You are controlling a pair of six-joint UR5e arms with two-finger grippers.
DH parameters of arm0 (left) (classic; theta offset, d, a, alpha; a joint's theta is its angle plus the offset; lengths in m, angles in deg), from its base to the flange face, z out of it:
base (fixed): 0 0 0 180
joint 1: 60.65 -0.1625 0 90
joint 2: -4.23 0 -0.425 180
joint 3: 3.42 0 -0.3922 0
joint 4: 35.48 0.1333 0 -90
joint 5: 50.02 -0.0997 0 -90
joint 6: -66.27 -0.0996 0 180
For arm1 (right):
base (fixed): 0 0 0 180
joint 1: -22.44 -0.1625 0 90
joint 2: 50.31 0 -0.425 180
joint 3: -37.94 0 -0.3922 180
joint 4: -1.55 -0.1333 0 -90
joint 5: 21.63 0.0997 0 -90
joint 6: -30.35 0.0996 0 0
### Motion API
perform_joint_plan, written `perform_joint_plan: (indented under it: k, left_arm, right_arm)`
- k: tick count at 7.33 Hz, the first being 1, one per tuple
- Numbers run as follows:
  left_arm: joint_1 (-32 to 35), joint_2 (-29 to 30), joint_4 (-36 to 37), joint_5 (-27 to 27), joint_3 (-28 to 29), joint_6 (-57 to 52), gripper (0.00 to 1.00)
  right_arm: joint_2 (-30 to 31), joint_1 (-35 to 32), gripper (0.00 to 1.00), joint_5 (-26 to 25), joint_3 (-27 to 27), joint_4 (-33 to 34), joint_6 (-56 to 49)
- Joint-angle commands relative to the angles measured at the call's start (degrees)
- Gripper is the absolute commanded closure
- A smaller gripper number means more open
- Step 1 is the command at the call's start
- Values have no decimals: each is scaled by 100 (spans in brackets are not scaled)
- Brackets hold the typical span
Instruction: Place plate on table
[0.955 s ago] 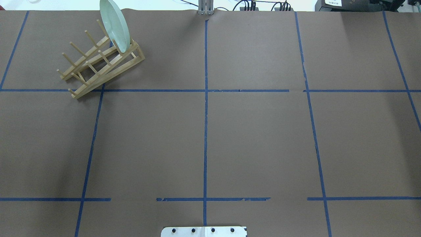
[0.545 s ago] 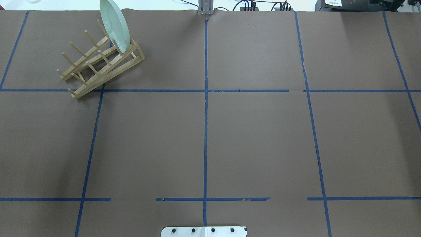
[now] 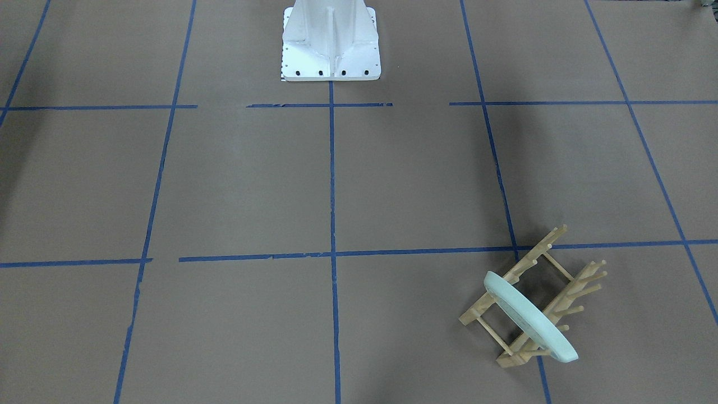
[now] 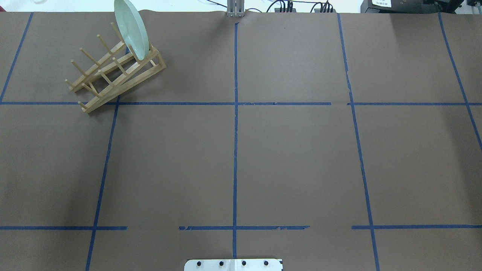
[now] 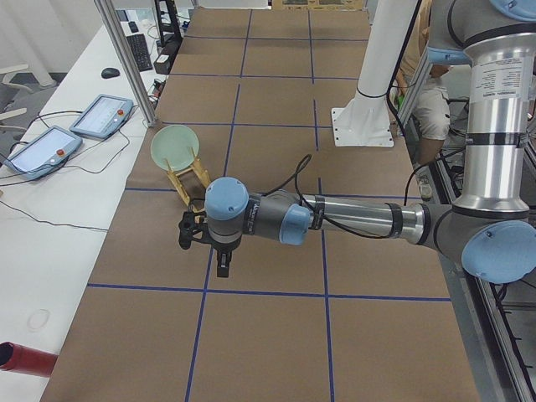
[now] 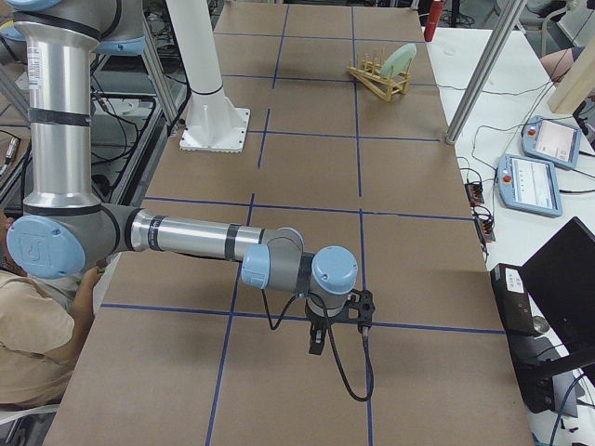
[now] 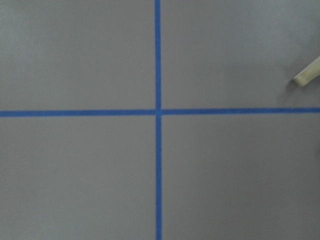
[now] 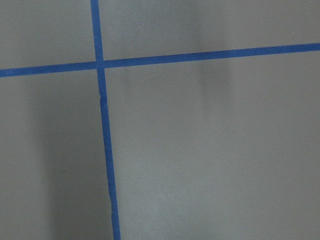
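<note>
The pale mint-green plate (image 4: 131, 28) stands on edge in the far end slot of the light wooden peg rack (image 4: 109, 81), at the table's (image 4: 293, 158) far left. It also shows in the front-facing view (image 3: 530, 317). Neither gripper shows in the overhead or front-facing view. In the exterior left view my left gripper (image 5: 222, 266) hangs over the table on the near side of the rack (image 5: 188, 180), apart from the plate (image 5: 174, 144). In the exterior right view my right gripper (image 6: 316, 342) hangs far from the plate (image 6: 400, 60). I cannot tell whether either is open or shut.
The foot of a white post stands at the table's near middle edge. A rack peg tip (image 7: 307, 75) shows at the right of the left wrist view. Tablets (image 5: 100, 113), cables and a metal post (image 5: 126, 59) stand beyond the far edge.
</note>
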Motion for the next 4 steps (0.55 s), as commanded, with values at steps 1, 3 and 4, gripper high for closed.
perform_joint_plan:
  k: [1,3,4]
  left_arm:
    - [-433,568,-1428,226,274,2603,0]
    - [-950,1507,-2807,149,975,4582,0]
    - [-1276,1869,-3501,17,1318,5357,0]
  right_arm:
    - [1,0,0,0,-4,0,0]
    - [1,0,0,0,-4,0,0]
    - [1,0,0,0,-4,0,0]
